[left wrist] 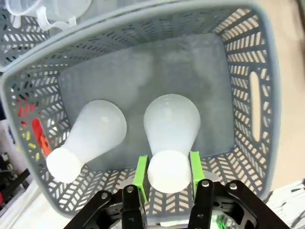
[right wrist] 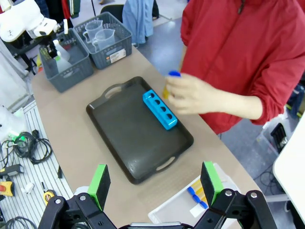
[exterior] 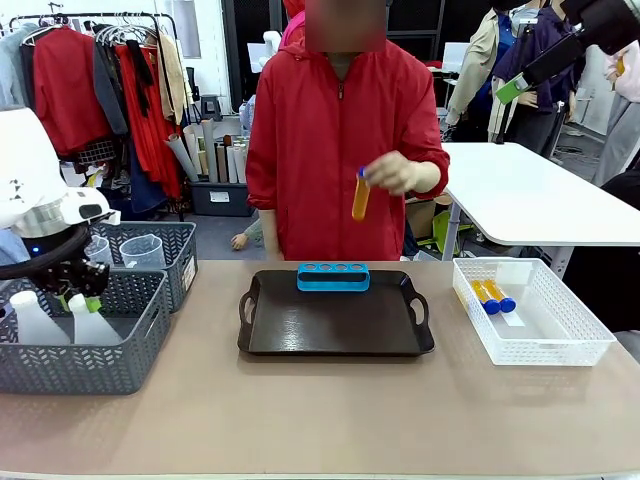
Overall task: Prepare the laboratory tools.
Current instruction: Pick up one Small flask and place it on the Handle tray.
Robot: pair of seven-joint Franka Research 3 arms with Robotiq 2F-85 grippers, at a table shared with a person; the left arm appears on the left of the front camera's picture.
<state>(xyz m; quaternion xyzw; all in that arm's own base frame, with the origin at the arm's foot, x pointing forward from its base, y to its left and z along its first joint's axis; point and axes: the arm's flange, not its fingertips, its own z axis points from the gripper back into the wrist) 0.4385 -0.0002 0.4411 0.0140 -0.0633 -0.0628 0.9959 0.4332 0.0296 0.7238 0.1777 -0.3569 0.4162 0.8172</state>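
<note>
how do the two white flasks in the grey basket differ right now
The inner flask, on the tray's side, has the left end effector's green pads against its neck; the outer flask stands free. The inner flask stands mid-basket; the outer flask stands by a side wall. Both are translucent white, cone-shaped, upright in one grey basket.

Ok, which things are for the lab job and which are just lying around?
For the job: tube in the person's hand, two tubes in the white bin, blue rack, two conical flasks, measuring beakers.
Just holding things or background: black tray, grey baskets, the bin itself, hanging clothes.
</note>
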